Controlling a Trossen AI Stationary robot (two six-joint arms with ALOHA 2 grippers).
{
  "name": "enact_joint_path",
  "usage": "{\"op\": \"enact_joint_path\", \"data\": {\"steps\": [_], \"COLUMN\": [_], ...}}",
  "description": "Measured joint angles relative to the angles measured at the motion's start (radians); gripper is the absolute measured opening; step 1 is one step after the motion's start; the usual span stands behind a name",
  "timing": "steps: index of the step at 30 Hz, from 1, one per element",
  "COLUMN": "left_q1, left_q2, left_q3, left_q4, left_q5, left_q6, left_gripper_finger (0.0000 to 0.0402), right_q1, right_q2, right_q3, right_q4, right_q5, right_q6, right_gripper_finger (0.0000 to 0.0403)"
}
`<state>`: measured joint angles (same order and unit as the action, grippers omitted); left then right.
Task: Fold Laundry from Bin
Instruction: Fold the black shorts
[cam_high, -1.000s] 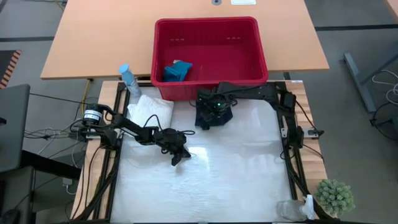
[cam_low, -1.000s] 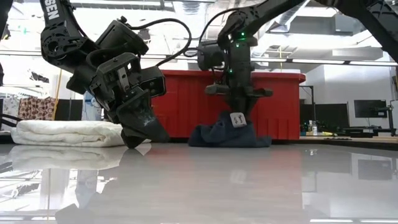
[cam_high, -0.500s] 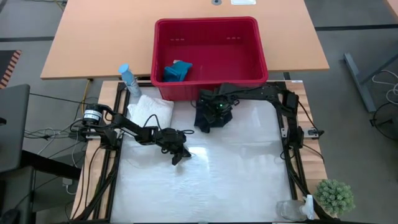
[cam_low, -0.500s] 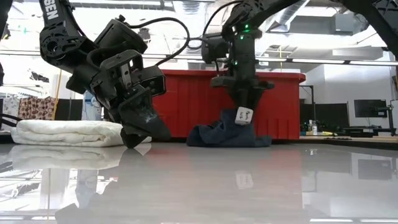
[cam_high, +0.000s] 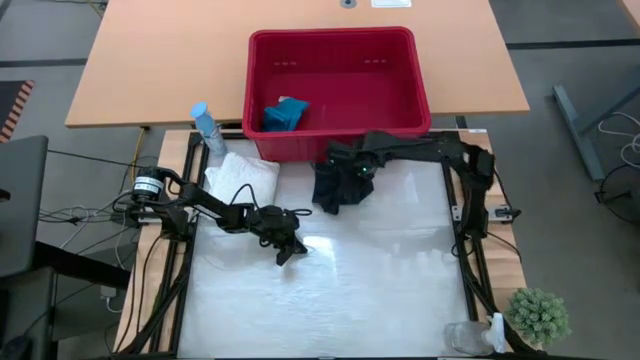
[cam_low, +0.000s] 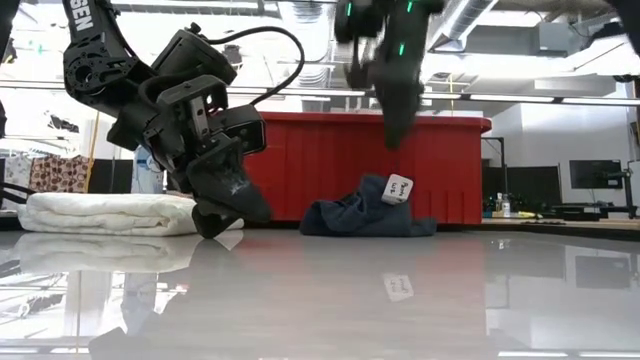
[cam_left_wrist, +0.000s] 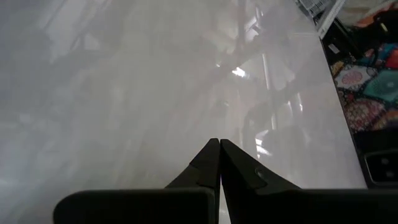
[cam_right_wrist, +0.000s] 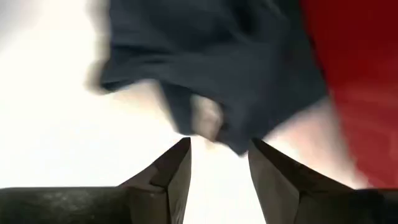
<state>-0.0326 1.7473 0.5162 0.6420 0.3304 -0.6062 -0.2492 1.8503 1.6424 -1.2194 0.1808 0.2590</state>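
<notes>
Okay, my right jaws (cam_right_wrist: 219, 163) hang open and empty above the navy cloth (cam_high: 335, 187), dumped at the worktop's far edge beside the bin (cam_high: 337, 130); left jaws (cam_left_wrist: 219, 163) shut, empty, mid-worktop.

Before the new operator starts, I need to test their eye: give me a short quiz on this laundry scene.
1. True or false: the teal cloth lies inside the bin.
2. Which tool is shut: left or right?
3. The navy cloth lies: A) in the bin, B) on the table by the bin's front wall, C) atop the white cloth.

Key: 1 true; 2 left; 3 B.
</notes>
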Motion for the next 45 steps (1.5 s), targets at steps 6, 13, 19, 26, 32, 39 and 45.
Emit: {"op": "enact_joint_path", "data": {"steps": [6,13,19,26,32,39,45], "left_q1": [0.0,0.0,0.0,0.0,0.0,-0.001,-0.002], "left_q2": [0.0,0.0,-0.001,-0.001,-0.001,-0.001,-0.001], "left_q3": [0.0,0.0,0.001,0.001,0.001,0.001,0.001], "left_q4": [-0.001,0.0,0.001,0.002,0.004,0.006,0.006], "left_q5": [0.006,0.002,0.002,-0.023,-0.046,-0.074,-0.1], "left_q6": [0.014,0.017,0.002,-0.036,-0.046,-0.06,-0.066], "left_gripper_finger": [0.0,0.0,0.0,0.0,0.0,0.0,0.0], "right_q1": [0.145,0.243,0.239,0.178,0.118,0.08,0.07], "right_q2": [-0.124,-0.093,0.037,0.117,0.118,0.118,0.124], "right_q3": [0.002,0.002,0.0,0.0,0.0,0.0,0.0], "right_q4": [0.139,0.219,0.187,0.202,0.218,0.204,0.221], "right_q5": [-0.062,0.004,0.004,0.005,0.006,0.0,-0.041], "right_q6": [-0.451,-0.69,-0.845,-1.023,-1.149,-1.226,-1.259], "right_gripper_finger": [0.0178,0.0177,0.0177,0.0177,0.0177,0.0177,0.0177]}}
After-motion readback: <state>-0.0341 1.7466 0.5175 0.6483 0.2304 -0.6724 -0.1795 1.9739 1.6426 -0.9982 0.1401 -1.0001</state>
